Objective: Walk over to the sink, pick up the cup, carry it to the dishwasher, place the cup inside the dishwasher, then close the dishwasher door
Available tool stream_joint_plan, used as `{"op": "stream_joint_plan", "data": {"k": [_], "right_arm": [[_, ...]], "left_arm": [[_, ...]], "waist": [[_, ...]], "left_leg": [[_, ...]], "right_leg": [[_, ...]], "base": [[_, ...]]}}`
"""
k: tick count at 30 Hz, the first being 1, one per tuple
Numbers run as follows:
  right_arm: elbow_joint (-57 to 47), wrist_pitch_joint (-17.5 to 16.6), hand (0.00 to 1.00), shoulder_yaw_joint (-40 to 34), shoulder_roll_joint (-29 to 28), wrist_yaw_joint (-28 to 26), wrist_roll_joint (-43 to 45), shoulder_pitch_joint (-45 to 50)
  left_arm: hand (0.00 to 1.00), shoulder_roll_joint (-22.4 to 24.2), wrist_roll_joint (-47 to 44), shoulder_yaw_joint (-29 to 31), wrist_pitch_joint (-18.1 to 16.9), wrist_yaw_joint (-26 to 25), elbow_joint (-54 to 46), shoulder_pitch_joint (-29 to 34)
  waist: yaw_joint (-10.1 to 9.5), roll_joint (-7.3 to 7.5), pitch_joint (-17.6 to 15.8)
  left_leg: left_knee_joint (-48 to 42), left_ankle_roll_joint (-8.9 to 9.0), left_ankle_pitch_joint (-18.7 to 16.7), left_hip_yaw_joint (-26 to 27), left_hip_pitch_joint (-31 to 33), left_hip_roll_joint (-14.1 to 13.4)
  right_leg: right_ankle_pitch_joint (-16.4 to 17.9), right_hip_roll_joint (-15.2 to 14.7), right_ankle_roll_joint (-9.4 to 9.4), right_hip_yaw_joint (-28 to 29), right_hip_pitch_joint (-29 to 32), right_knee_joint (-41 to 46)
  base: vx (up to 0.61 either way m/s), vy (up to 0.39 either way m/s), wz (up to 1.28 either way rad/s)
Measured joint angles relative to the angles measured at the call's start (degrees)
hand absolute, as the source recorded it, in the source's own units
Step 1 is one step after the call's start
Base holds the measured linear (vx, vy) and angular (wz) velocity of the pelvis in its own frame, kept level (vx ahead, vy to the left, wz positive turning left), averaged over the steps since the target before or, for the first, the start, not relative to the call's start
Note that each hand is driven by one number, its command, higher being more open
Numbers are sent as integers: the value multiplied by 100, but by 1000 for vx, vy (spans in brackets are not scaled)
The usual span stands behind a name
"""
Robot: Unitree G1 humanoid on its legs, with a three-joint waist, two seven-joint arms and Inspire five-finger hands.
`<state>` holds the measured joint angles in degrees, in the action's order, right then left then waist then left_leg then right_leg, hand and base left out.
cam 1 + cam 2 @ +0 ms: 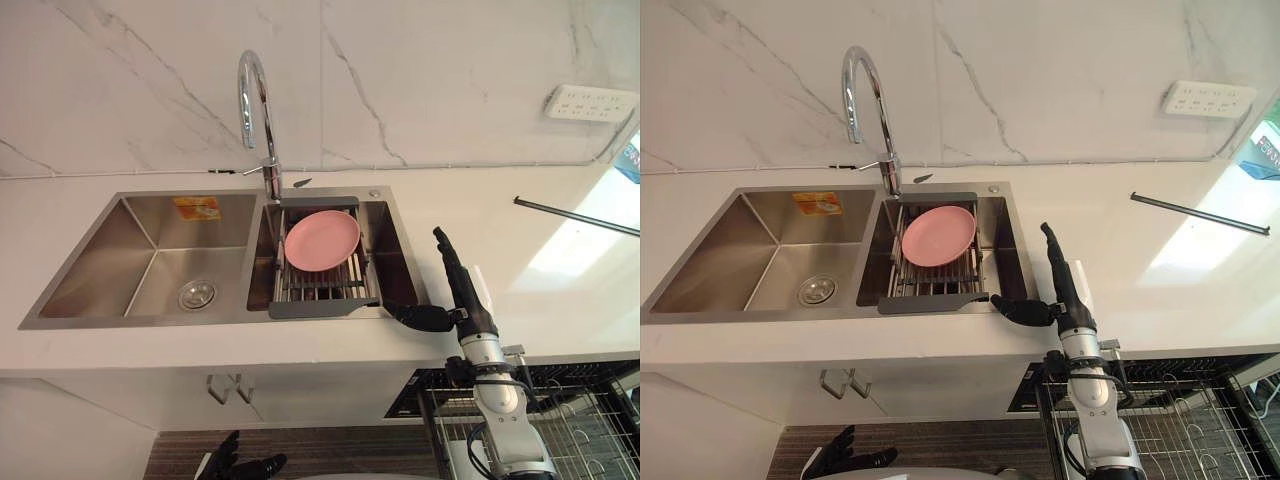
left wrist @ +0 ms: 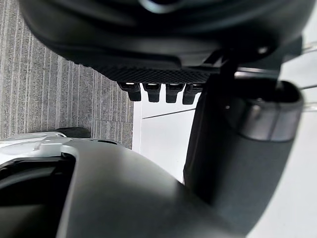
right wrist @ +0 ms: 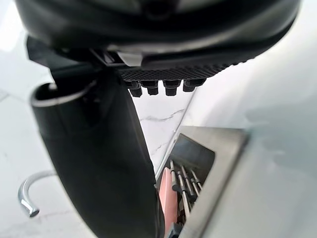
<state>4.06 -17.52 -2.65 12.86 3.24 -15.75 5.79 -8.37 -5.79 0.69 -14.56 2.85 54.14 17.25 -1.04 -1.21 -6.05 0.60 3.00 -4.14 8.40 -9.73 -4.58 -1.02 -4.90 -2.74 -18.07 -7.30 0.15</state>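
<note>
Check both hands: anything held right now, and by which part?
Nothing is held. The right hand is open beside the sink, fingers straight above the counter, thumb out sideways. The left hand hangs low, open and empty.

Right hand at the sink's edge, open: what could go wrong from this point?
1. The right hand hovers open beside the drying rack, which holds a pink plate rather than a cup; it may close on the wrong thing.
2. Its thumb points at the rack's grey frame, very close to it; reaching in could snag the frame and tip the plate.
3. The dishwasher basket stands pulled out under that arm; a lowered elbow might strike it.
</note>
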Motion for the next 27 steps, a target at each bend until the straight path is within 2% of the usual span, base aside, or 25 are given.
{"op": "stream_joint_plan", "data": {"k": [4, 9, 19, 22, 27], "right_arm": [[146, 153, 100, 92, 71, 213, -518, -266], [593, 362, 100, 96, 99, 374, -712, -722], [1394, 836, 100, 322, 295, 411, -1410, -1524], [1682, 887, 100, 344, 368, 410, -1619, -1700], [2069, 904, 100, 629, 509, 413, -1898, -2020]], "left_arm": [[100, -21, 3, 4, 49, 1, -57, -6], [100, -27, 10, 46, 103, 3, -149, 2], [100, -27, 20, 253, 175, 61, -269, 44], [100, -33, 26, 348, 186, 122, -330, 47], [100, -30, 33, 378, 214, 123, -412, 67]], "waist": [[-115, 50, -17], [-224, 106, -33], [-314, 259, -110], [-392, 330, -151], [-461, 359, -167]], "left_leg": [[33, -5, 5, -20, -114, 3], [120, -43, 61, -95, -140, 50], [243, -83, 134, -218, -231, 116], [335, -96, 197, -265, -250, 133], [443, -110, 257, -306, -285, 155]], "right_leg": [[11, -10, -18, -90, -139, -4], [29, -51, -46, -161, -164, -4], [26, -112, -82, -263, -260, 6], [24, -123, -87, -293, -260, 9], [28, -145, -100, -328, -259, 44]], "base": [[20, 12, 9], [-5, 16, 10], [-25, 17, 6], [-37, 9, 8], [-33, 14, 6]]}}
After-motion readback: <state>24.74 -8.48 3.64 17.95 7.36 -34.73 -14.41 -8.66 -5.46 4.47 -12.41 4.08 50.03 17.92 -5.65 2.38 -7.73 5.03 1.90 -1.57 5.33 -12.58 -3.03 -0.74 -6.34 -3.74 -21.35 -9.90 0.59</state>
